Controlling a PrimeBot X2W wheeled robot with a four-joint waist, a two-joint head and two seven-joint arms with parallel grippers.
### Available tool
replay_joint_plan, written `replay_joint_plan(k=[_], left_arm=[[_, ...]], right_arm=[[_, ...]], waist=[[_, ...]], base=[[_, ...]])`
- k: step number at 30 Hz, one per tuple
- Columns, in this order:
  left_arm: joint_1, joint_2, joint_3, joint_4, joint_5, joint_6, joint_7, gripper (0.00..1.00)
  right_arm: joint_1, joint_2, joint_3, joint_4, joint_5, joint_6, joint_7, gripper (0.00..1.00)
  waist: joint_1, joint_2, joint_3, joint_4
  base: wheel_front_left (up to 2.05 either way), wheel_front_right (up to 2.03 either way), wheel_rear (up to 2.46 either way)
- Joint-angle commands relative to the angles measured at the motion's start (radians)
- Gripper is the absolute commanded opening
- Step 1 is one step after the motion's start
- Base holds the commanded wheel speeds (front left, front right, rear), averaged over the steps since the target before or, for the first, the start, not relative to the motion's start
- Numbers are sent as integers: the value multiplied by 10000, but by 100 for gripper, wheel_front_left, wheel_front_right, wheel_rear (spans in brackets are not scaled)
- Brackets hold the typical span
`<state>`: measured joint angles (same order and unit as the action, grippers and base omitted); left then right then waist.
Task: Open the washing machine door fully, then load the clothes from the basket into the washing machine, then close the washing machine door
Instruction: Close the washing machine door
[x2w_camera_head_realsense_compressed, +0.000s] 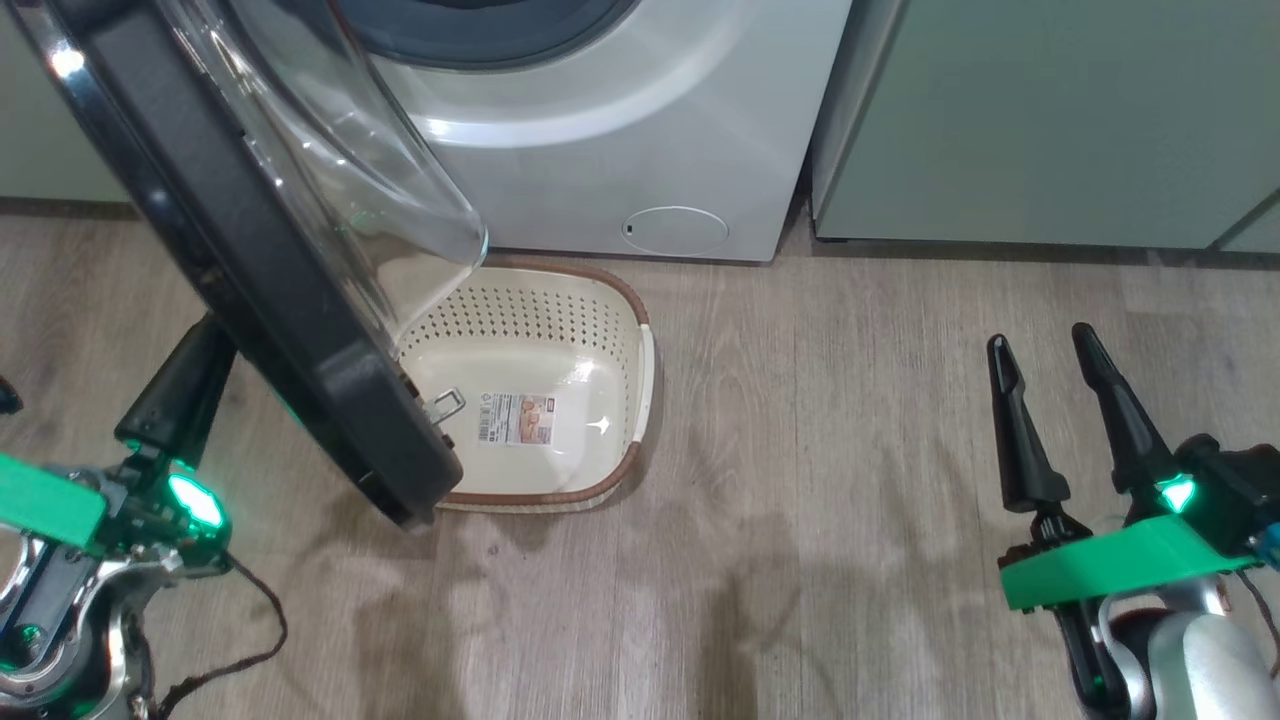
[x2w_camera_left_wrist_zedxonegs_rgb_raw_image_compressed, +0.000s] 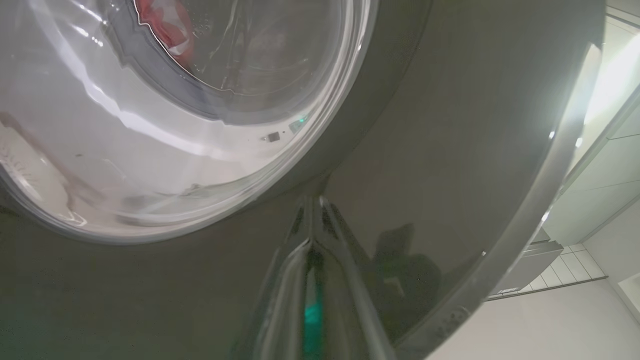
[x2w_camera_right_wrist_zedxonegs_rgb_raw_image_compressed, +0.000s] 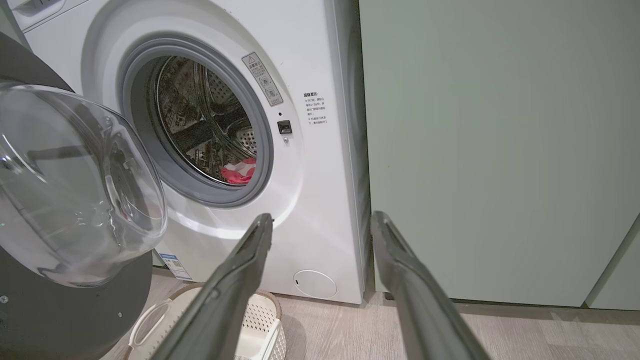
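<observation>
The washing machine (x2w_camera_head_realsense_compressed: 620, 150) stands with its door (x2w_camera_head_realsense_compressed: 300, 330) swung out towards me, the glass bowl (x2w_camera_right_wrist_zedxonegs_rgb_raw_image_compressed: 75, 190) facing the drum. Red and white clothes (x2w_camera_right_wrist_zedxonegs_rgb_raw_image_compressed: 240, 171) lie inside the steel drum, and they also appear through the glass (x2w_camera_left_wrist_zedxonegs_rgb_raw_image_compressed: 167, 25). The cream basket (x2w_camera_head_realsense_compressed: 560, 497) sits on the floor below the door, holding nothing but its sticker label. My left gripper (x2w_camera_head_realsense_compressed: 200, 350) is shut, its fingertips (x2w_camera_left_wrist_zedxonegs_rgb_raw_image_compressed: 312, 202) against the door's glossy black outer ring (x2w_camera_left_wrist_zedxonegs_rgb_raw_image_compressed: 425, 125). My right gripper (x2w_camera_head_realsense_compressed: 1040, 345) hangs open and holds nothing, well right of the basket (x2w_camera_right_wrist_zedxonegs_rgb_raw_image_compressed: 260, 320).
A pale green cabinet (x2w_camera_head_realsense_compressed: 1050, 120) stands right beside the washer (x2w_camera_right_wrist_zedxonegs_rgb_raw_image_compressed: 320, 175). Wood-look floor (x2w_camera_head_realsense_compressed: 820, 500) stretches between the basket and my right gripper. A round flap (x2w_camera_head_realsense_compressed: 675, 230) sits low on the washer's front. A dark cable (x2w_camera_head_realsense_compressed: 250, 640) trails from my left arm.
</observation>
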<state>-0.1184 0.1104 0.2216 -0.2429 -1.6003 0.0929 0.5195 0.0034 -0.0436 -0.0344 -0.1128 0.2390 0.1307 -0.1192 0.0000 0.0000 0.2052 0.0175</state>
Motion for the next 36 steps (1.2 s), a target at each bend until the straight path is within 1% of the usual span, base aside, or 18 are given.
replay_joint_plan(k=[1, 7, 13, 25, 36], left_arm=[[-169, 128, 211, -435, 91, 28, 111, 0], [-221, 91, 3, -404, 158, 81, 180, 0], [-444, 94, -123, -310, 204, 122, 213, 0], [-1168, 228, -125, -100, 230, 101, 226, 0], [-1942, 300, -161, 443, 290, 15, 166, 0]], right_arm=[[-404, -66, 228, -315, 84, 0, -123, 100], [-437, -66, 260, -292, 114, 0, -149, 100], [-525, -66, 338, -251, 168, 0, -213, 100], [-670, -66, 346, -57, 350, 0, -460, 100], [-853, -66, 433, 205, 530, 0, -678, 100]], waist=[[0, 0, 17, -18], [0, 0, 86, -112], [0, 0, 241, -428], [0, 0, 641, -1333], [0, 0, 875, -2110]], base=[[0, 0, 0], [0, 0, 0], [0, 0, 0], [0, 0, 0], [0, 0, 0]])
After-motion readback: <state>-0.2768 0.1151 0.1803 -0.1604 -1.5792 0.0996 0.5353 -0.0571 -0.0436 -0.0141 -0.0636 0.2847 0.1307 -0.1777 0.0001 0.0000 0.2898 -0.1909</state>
